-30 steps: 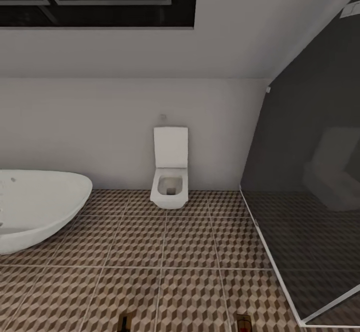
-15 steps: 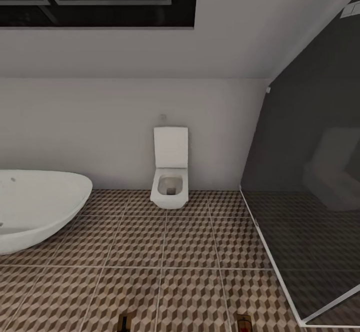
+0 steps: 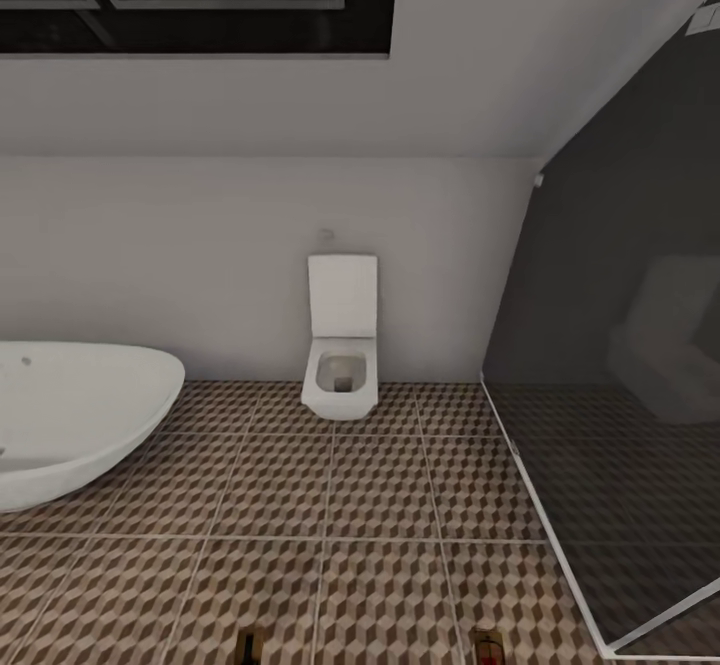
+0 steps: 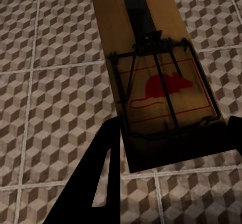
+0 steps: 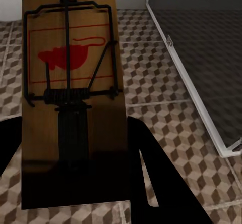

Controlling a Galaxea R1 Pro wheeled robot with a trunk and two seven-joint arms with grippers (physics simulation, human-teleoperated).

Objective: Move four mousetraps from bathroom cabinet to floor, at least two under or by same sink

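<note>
In the left wrist view my left gripper [image 4: 169, 146] is shut on a mousetrap [image 4: 151, 77], a brown wooden board with a dark wire spring and a red mouse print, held above the cube-patterned bathroom floor [image 4: 55, 62]. Likewise, my right gripper [image 5: 75, 176] is shut on a second mousetrap [image 5: 70, 57], its dark fingers [image 5: 156, 183] on either side of the board. The tips of both mousetraps [image 3: 248, 645] [image 3: 487, 648] poke in at the bottom edge of the head view. The cabinet and the bathroom sink are out of view.
Ahead, a white toilet [image 3: 342, 350] hangs on the back wall. A white bathtub [image 3: 70, 415] fills the left side. A dark glass shower enclosure [image 3: 620, 395] with a white floor rail [image 3: 545, 520] stands on the right. Tiled bathroom floor [image 3: 330, 505] lies between them.
The head view has shifted by a couple of pixels at most. Both mousetrap tips stay at the bottom edge.
</note>
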